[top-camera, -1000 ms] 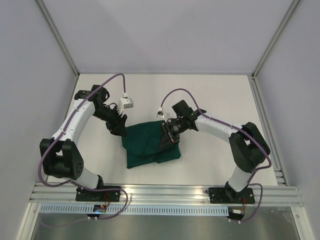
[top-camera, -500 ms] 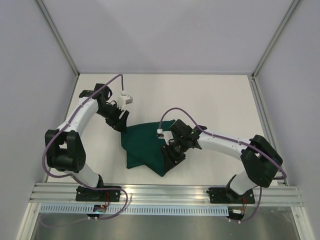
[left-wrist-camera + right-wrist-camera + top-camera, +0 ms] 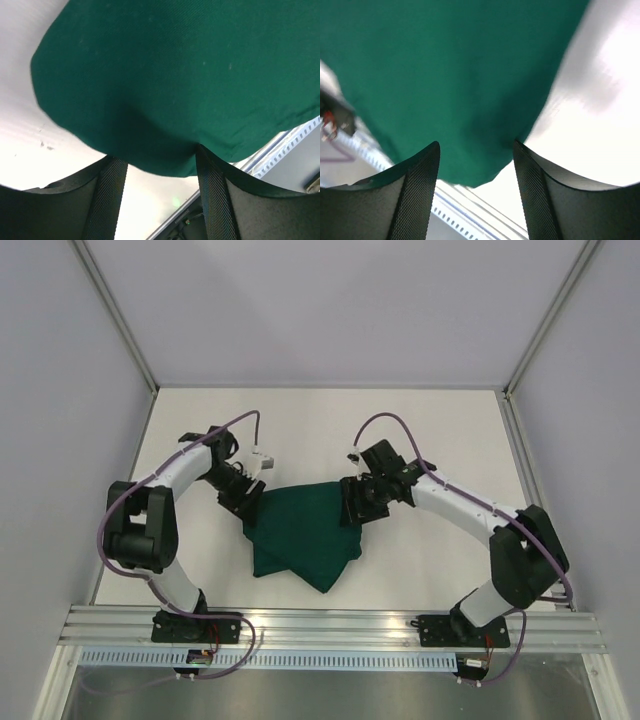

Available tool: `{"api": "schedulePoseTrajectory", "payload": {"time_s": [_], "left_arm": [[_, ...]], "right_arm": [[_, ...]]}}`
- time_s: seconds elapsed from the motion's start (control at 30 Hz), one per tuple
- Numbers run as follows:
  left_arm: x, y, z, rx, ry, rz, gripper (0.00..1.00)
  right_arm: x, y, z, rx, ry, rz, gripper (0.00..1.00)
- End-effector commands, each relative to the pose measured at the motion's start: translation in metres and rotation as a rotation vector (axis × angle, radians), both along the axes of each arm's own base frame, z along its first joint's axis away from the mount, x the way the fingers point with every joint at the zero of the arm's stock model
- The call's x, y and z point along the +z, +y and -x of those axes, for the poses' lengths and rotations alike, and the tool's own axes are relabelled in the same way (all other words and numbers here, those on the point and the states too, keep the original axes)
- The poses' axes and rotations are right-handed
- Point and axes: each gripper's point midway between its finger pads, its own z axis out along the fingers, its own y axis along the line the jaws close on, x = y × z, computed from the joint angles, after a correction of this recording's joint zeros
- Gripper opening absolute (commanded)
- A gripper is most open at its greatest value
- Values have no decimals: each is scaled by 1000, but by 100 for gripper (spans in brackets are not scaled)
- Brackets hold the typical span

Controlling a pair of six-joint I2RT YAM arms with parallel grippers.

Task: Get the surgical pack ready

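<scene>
A large dark green cloth drape (image 3: 305, 532), folded into a rumpled bundle, lay on the white bench (image 3: 430, 420) at the centre of the overhead frame. The left tool (image 3: 247, 503) sat at the bundle's upper-left corner. In its wrist view, its fingers stood apart with the drape's edge (image 3: 190, 75) bulging between them, and whether they squeezed it could not be told. The right tool (image 3: 355, 505) sat at the upper-right corner, fingers spread wide, the drape's edge (image 3: 445, 75) bulging in between them.
</scene>
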Motion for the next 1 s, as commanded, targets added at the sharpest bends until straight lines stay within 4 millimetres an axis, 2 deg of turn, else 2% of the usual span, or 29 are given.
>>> {"api": "schedulePoseTrajectory", "payload": {"time_s": [0.0, 0.07, 0.13, 0.17, 0.2, 0.27, 0.3, 0.33, 0.37, 0.4, 0.53, 0.57, 0.63, 0.67, 0.7, 0.73, 0.77, 0.8, 0.83, 0.87, 0.9, 0.93, 0.97], "left_arm": [[-7, -8, -2, 11, 10, 14, 61], [-11, -8, -2, 10, 27, 16, 54], [-14, -8, -1, 3, 37, 14, 42], [-16, -8, 0, -4, 41, 18, 38], [-16, -8, 1, -7, 44, 19, 30], [-19, -9, 2, -10, 54, 25, 21], [-20, -10, 0, -10, 47, 26, 8], [-22, -10, -3, -7, 45, 25, 3], [-22, -10, -6, -5, 37, 22, 0], [-21, -11, -10, 2, 30, 24, 0], [-19, -11, -33, 18, -5, 6, 0], [-15, -10, -49, 21, -47, -13, 0], [-16, -5, -64, 33, -67, -48, 0], [-6, -5, -80, 39, -102, -49, 0], [-3, -4, -88, 47, -116, -56, 0], [-7, -2, -95, 50, -110, -76, 0], [4, -2, -111, 50, -155, -75, 0], [7, -2, -114, 45, -155, -78, 6], [11, -3, -116, 28, -165, -70, 16], [18, -4, -118, 18, -179, -61, 41], [27, -5, -118, 11, -204, -52, 50], [30, -5, -115, -8, -218, -44, 56], [35, -5, -112, -18, -233, -41, 60]], "right_arm": [[-20, -3, -29, -143, -31, 61, 61], [-29, -2, -32, -159, -30, 61, 60], [-36, -1, -32, -177, -14, 61, 55], [-42, -2, -30, -182, -10, 56, 46], [-44, -1, -27, -185, 8, 44, 41], [-54, -3, -23, -194, 26, 33, 32], [-59, -5, -22, -206, 39, 36, 22], [-63, -8, -24, -237, 52, 35, 17], [-73, -11, -25, -256, 69, 37, 5], [-76, -16, -31, -290, 84, 25, 1], [-78, -17, -62, -390, 87, -36, 1], [-80, -17, -71, -404, 76, -33, 0], [-62, -8, -103, -428, 26, -70, 1], [-65, -6, -113, -433, 25, -61, 0], [-45, 4, -137, -433, -28, -97, 1], [-40, 8, -148, -432, -43, -99, 1], [-52, 6, -154, -436, -24, -61, 1], [-48, 6, -166, -443, -34, -63, 0], [-31, 11, -184, -445, -64, -87, 1], [-38, 10, -186, -443, -42, -72, 10], [-35, 7, -193, -446, -44, -79, 16], [-28, 8, -195, -441, -48, -83, 29], [-24, 6, -195, -438, -53, -81, 36]]}}
